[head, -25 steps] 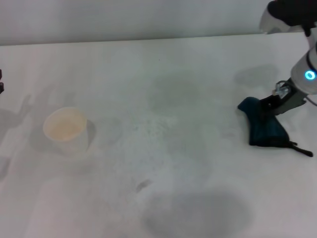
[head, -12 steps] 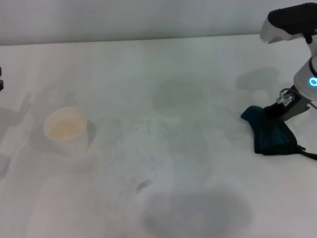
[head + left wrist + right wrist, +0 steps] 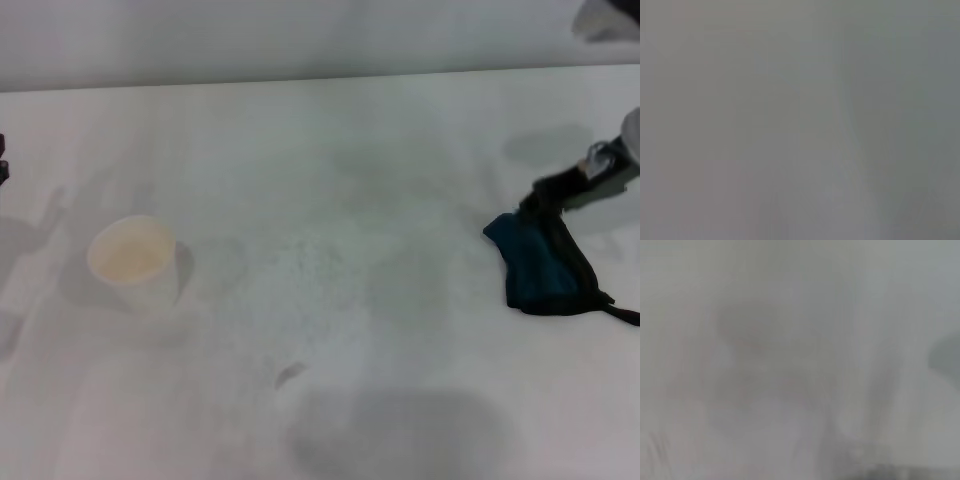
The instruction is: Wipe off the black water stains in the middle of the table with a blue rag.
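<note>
The blue rag [image 3: 543,268] lay crumpled on the table [image 3: 330,150] near its right edge, its black trim running along one side and a thin black loop trailing off toward the edge of the head view. At its upper corner the right gripper [image 3: 552,193] reached in from the right, its dark tip touching the cloth where the fabric rose to a peak; whether the fingers were pinching the cloth or merely resting against it could not be told. Well apart from the rag, toward the middle and nearer the front of the table, sat the black water stains [image 3: 290,374], a small faint dark smear. Farther left stood a white paper cup [image 3: 134,262], upright and open-topped. Both wrist views showed only a featureless grey blur. The left gripper just showed at the left edge of the head view.
</note>
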